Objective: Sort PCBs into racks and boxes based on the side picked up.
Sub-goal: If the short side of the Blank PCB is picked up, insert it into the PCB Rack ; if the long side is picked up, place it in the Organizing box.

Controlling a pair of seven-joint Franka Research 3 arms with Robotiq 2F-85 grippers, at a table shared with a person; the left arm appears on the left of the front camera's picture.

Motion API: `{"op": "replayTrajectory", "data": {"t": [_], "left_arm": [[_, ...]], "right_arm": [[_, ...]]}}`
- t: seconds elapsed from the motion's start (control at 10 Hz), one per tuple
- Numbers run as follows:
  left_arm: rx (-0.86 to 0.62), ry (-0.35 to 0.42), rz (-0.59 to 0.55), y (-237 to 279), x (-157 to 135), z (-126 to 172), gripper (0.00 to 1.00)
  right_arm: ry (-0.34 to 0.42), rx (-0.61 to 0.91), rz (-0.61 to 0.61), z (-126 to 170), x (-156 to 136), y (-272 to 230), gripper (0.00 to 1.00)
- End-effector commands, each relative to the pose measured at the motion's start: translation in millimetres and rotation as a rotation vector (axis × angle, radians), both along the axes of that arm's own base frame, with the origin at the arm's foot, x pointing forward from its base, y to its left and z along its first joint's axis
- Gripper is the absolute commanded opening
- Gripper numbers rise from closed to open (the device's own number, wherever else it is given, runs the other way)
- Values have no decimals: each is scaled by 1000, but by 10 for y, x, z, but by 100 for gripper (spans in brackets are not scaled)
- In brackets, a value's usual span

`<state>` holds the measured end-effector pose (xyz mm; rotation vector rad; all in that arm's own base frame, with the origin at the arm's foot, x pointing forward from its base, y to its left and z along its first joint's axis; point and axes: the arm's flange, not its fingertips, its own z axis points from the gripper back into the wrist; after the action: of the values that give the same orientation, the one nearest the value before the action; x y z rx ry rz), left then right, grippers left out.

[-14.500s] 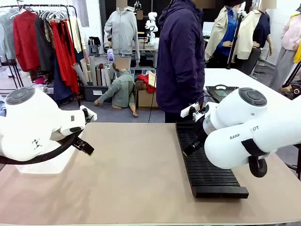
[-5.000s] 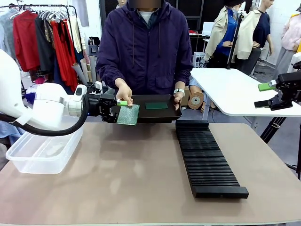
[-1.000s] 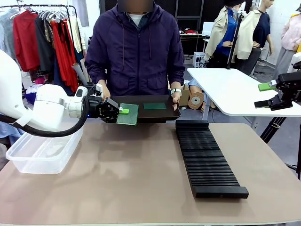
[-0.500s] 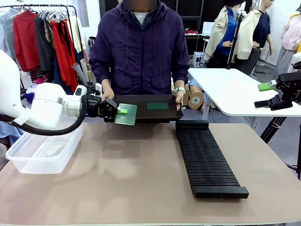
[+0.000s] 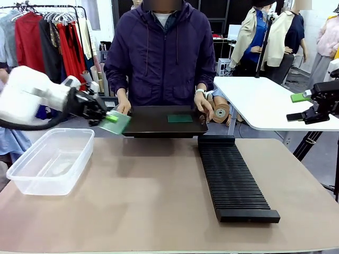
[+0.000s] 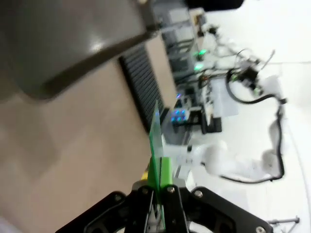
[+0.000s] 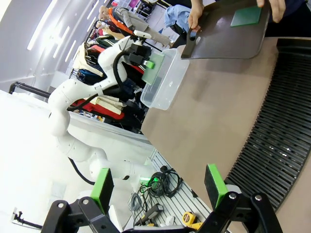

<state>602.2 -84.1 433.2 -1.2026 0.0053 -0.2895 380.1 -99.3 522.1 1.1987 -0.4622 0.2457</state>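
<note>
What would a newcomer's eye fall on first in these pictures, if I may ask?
First, the left gripper at far left, shut on a green PCB in the air near the clear box. Next, the person opposite holds a black tray with another PCB on it. A long black rack lies on the right half of the table.

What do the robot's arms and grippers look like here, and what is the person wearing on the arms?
The left arm is white with rounded links and a black cable. The left gripper and right gripper are black, each with two fingers and green pads. The person's sleeves are long and dark purple, with a watch at one wrist.
</note>
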Motion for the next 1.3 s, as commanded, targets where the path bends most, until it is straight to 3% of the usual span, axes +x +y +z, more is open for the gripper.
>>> {"op": "replayTrajectory", "data": {"t": [0.0,0.3,0.5,0.7,1.0,1.2], "left_arm": [[137,59,-114,343,146,293,0],[336,21,-16,690,84,553,0],[495,-63,135,859,-7,600,0],[618,-138,211,927,-153,577,0],[720,-102,219,1043,-333,398,0],[762,-118,237,1033,-393,228,0]], "right_arm": [[-13,13,0,23,12,1,100],[-13,13,0,23,12,1,100],[-13,13,0,23,12,1,100],[-13,13,0,23,12,1,100],[-13,13,0,23,12,1,100],[-13,13,0,23,12,1,100]]}}
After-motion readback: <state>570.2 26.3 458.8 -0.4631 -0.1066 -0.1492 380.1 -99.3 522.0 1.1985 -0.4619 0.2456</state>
